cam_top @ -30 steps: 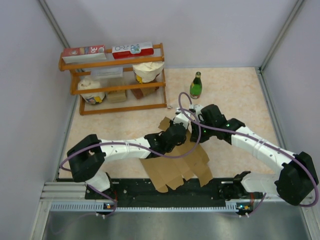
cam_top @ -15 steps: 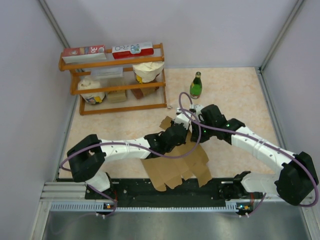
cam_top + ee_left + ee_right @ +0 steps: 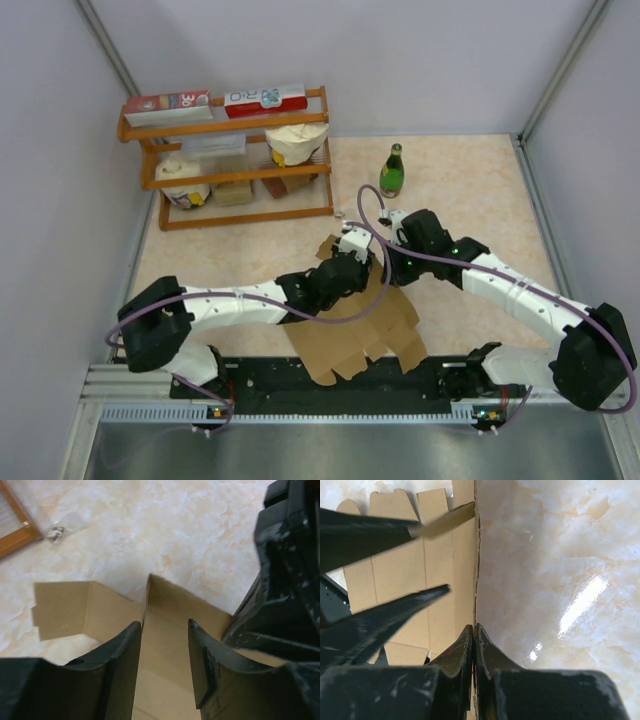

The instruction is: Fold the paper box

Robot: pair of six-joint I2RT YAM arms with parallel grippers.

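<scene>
Now | paper box (image 3: 345, 345) is laid near centre | its edge is pinched by right gripper (image 3: 474, 627) | left gripper (image 3: 164, 625) is held unclenched over it.

text | "30" — left red carton (image 3: 168, 103) | other print — unreadable

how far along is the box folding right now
Early. Done: only the long right side of the paper box is creased upward; the rest lies as a flat sheet. In hand: the right gripper is shut on its edge, while the left gripper hangs open over the raised panels. Left: raising the walls, tucking flaps, closing.
</scene>
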